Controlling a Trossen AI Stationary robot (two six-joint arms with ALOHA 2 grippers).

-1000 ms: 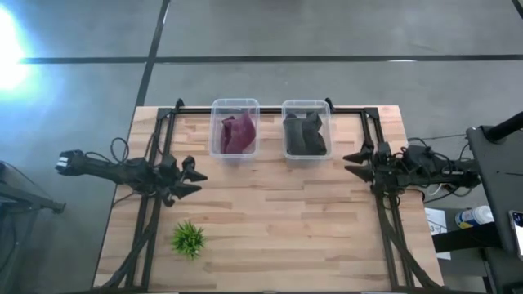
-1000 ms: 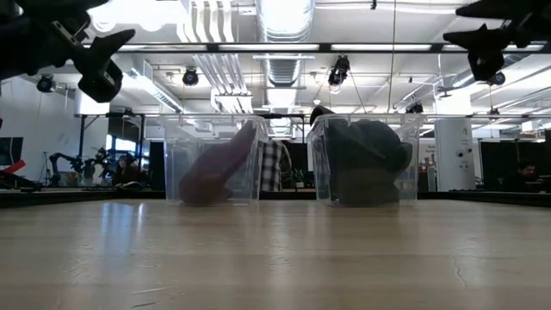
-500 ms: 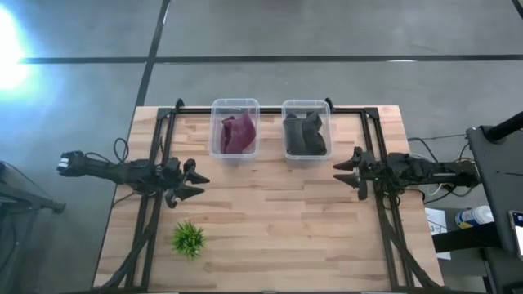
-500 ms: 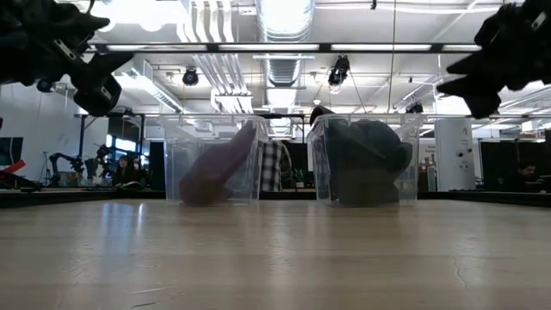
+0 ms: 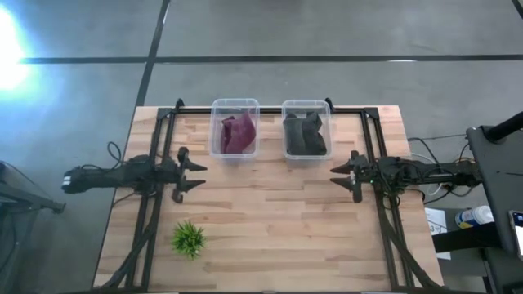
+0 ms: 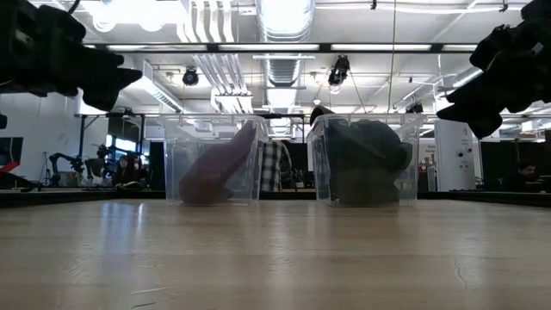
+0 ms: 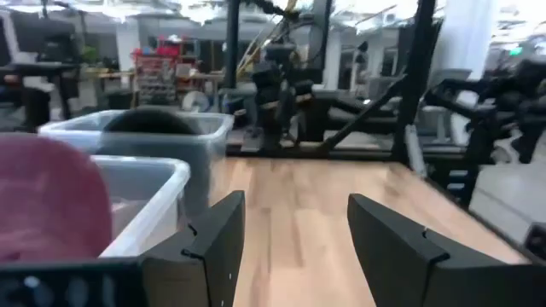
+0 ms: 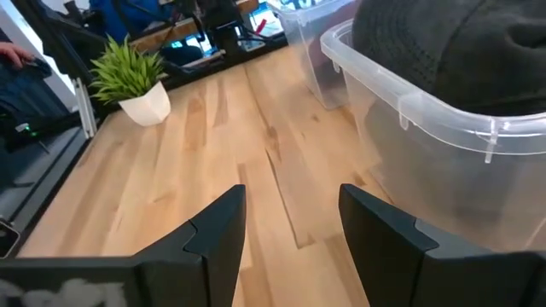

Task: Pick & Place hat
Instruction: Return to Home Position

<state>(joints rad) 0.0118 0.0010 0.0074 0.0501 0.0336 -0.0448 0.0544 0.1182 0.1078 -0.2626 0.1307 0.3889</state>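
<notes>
A maroon hat [image 5: 238, 132] sits in the left clear bin [image 5: 234, 104]; it also shows in the low view [image 6: 215, 168] and the left wrist view [image 7: 47, 200]. A dark grey hat [image 5: 304, 135] fills the right clear bin [image 5: 306, 104], seen too in the right wrist view [image 8: 461, 51]. My left gripper [image 5: 189, 175] hovers open above the table, left of the maroon hat's bin. My right gripper [image 5: 343, 175] hovers open, in front and to the right of the grey hat's bin. Both are empty.
A small green plant in a white pot [image 5: 189, 238] stands near the table's near-left part, also in the right wrist view [image 8: 136, 81]. Black rails [image 5: 155, 204] run along both table sides. Bare wood [image 5: 270, 212] lies between the arms.
My right gripper has moved toward the table's left and come lower, turning its fingers. My left gripper has turned and edged toward the far edge, its arm drawing closer to level. The hats and bins have stayed put.
</notes>
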